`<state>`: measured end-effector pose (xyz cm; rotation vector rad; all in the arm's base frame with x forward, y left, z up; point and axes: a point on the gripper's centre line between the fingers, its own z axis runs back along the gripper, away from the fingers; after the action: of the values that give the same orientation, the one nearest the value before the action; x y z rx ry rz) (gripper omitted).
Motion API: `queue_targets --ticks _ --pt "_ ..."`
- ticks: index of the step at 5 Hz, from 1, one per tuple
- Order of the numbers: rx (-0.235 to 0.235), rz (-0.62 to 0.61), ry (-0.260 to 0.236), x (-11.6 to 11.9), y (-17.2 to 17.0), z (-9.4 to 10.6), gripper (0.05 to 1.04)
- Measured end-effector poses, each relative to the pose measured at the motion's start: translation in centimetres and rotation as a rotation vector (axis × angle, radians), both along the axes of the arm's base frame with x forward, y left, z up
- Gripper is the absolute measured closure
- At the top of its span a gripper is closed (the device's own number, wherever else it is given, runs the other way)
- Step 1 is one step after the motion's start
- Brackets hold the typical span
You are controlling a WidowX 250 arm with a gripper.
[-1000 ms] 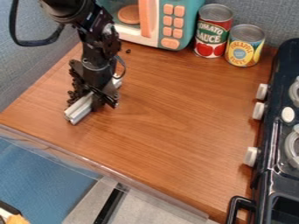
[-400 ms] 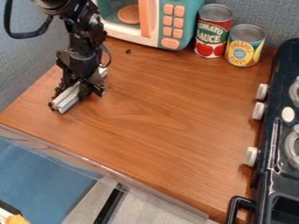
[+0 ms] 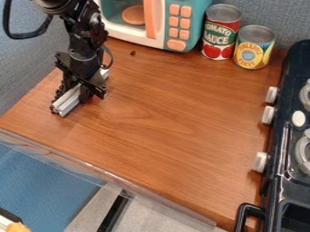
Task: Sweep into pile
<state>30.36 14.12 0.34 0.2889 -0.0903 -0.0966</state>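
Note:
At the upper left of the wooden surface, the gripper (image 3: 82,89) is shut on a silvery metal bar (image 3: 68,103), which lies slantwise low over the wood. Small dark pieces (image 3: 59,93) are gathered along the bar's left side, partly hidden by the gripper and the bar. One separate dark piece (image 3: 133,53) lies in front of the toy microwave.
A teal and white toy microwave (image 3: 172,27) stands at the back, with a tomato sauce can (image 3: 221,32) and a pineapple can (image 3: 254,47) to its right. A dark toy stove (image 3: 279,149) lines the right side. A clear ledge (image 3: 109,176) runs along the front edge.
The gripper and bar have moved left across the wood, and the small dark pieces beside the bar have shifted left too. The lone piece near the microwave has stayed put.

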Motion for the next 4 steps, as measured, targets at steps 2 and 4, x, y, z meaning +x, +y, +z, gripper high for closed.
queue_targets --ticks 2,4 --pt "-0.089 -0.031 0.013 -1.5 -3.4 0.2 0.689" --pt "-0.172 -0.059 0.084 -3.0 -8.6 1.0 0.689"
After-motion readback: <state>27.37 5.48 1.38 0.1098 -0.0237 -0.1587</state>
